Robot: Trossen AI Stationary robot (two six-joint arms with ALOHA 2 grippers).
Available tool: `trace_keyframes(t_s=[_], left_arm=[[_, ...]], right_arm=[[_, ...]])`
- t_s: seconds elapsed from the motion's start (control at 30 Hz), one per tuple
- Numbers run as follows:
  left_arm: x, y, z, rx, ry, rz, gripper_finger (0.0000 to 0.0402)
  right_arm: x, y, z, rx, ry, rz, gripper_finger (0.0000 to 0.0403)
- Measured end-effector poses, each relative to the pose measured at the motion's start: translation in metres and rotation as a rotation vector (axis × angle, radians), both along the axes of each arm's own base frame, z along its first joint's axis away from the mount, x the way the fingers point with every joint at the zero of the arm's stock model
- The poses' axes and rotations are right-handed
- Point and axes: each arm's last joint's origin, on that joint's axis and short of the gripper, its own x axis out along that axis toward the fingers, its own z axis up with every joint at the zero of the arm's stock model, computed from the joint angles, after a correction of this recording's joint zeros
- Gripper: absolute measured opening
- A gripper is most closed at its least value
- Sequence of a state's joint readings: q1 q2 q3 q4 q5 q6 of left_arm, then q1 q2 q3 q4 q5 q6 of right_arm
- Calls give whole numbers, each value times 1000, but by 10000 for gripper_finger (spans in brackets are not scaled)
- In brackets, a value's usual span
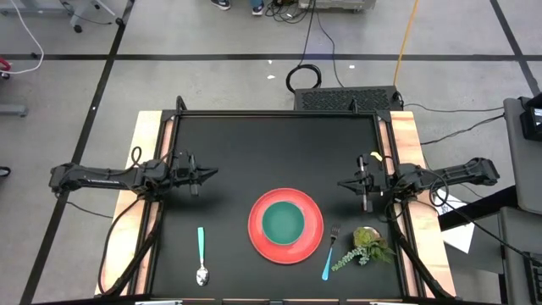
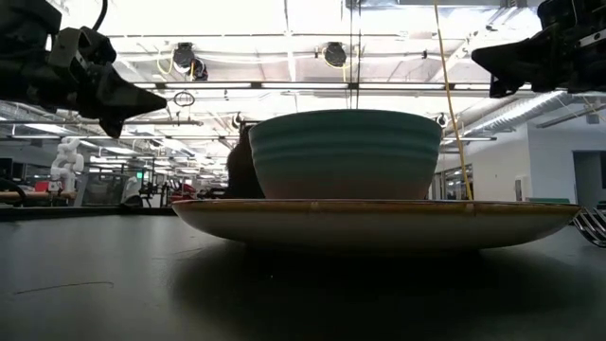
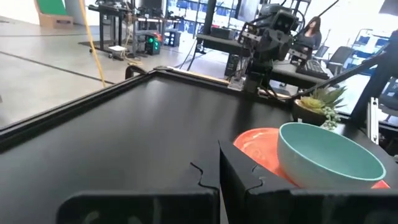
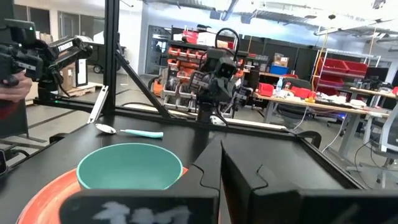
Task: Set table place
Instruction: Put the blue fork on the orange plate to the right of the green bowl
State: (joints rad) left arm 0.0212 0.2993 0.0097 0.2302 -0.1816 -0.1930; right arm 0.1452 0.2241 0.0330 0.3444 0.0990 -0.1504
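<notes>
**Place looks set; we keep both arms clear**

From how things lie, we judge the setting all but complete, so the step in hand is to hold off cleanly. The left gripper (image 1: 206, 174) hovers at middle left of the high view, the right gripper (image 1: 345, 184) at middle right; both have their fingers fully closed and carry nothing. To finish well, we should keep both raised above the table (image 1: 254, 144), well apart from the crockery, and avoid sweeping low across the centre, where a closed fingertip could nudge the plate. If any tidying is wanted, the fork, which lies tilted and close beside the plant sprig (image 1: 366, 247), would be our first candidate to straighten.

The red plate (image 1: 258, 239) sits at lower centre of the high view, round and shallow, with the green bowl (image 1: 283, 222) resting inside it, roughly centred. The spoon (image 1: 201, 255) lies at lower left of the plate, teal handle pointing up the frame, bowl end downward. The fork (image 1: 329, 252) lies at lower right, just beside the plate's rim, leaning slightly.
</notes>
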Motion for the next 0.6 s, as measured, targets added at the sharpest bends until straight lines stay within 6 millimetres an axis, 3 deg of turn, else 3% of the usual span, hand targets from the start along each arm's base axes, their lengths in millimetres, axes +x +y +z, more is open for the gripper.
trace_keyframes(t_s=[0.33, 0.6], left_arm=[[0, -1, 1, -2, -7, -51, 14], [0, -1, 1, -2, -6, -51, 3]], right_arm=[[-1, 0, 4, -5, -42, -1, 0], [0, 0, 3, 4, -23, 1, 0]])
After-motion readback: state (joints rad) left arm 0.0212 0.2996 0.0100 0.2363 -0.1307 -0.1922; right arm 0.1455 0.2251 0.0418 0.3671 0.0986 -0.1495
